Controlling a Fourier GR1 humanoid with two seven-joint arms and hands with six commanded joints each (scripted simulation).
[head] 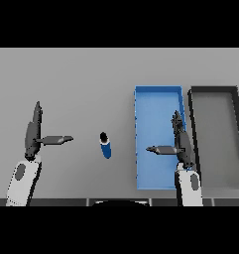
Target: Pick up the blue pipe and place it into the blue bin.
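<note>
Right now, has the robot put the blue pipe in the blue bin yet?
Not yet. Nothing looks done: the blue pipe stands on the grey table, outside and left of the blue bin. Neither hand holds anything. The left hand is open to the pipe's left, and the right hand is open over the bin. Grabbing the pipe, lifting it and dropping it in the bin are all left.

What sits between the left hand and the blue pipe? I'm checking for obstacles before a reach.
Nothing: the head view shows only bare grey table between the open left hand and the upright blue pipe.
</note>
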